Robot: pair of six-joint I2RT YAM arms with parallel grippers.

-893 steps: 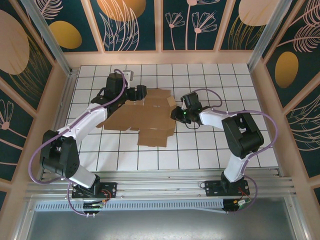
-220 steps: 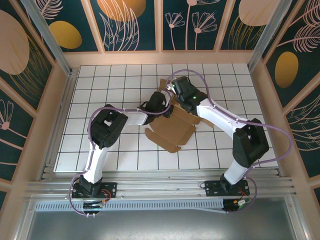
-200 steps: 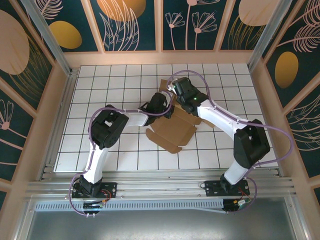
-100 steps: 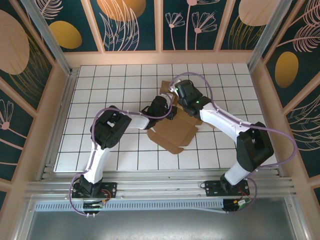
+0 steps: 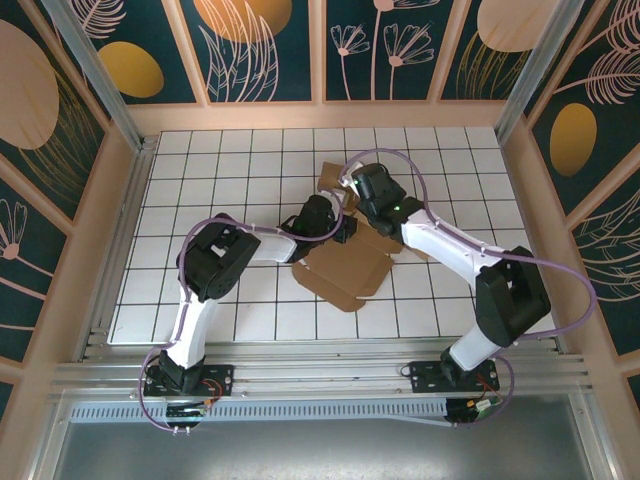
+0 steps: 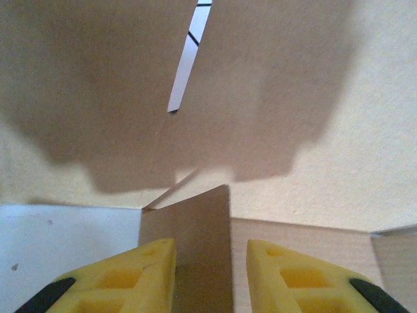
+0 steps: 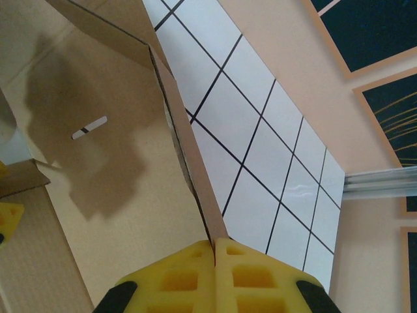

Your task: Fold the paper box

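The paper box (image 5: 348,272) is brown cardboard lying partly folded at the middle of the table, with one flap raised at its far side. My right gripper (image 5: 352,198) reaches over that far side. In the right wrist view the right gripper (image 7: 214,241) is shut on the thin edge of an upright wall of the paper box (image 7: 98,169). My left gripper (image 5: 338,226) comes in from the left. Seen from the left wrist, the left gripper (image 6: 210,242) is open, and a small flap stands between its fingers, close to the left one. The paper box (image 6: 293,130) spreads behind it.
The white gridded table (image 5: 230,150) stretches around the box on all sides. A raised tan rim (image 5: 130,250) and patterned walls enclose it. The arm bases sit on the rail (image 5: 320,375) at the near edge.
The left gripper has partly closed its jaws around the flap. The left gripper and the box have shifted toward the right.
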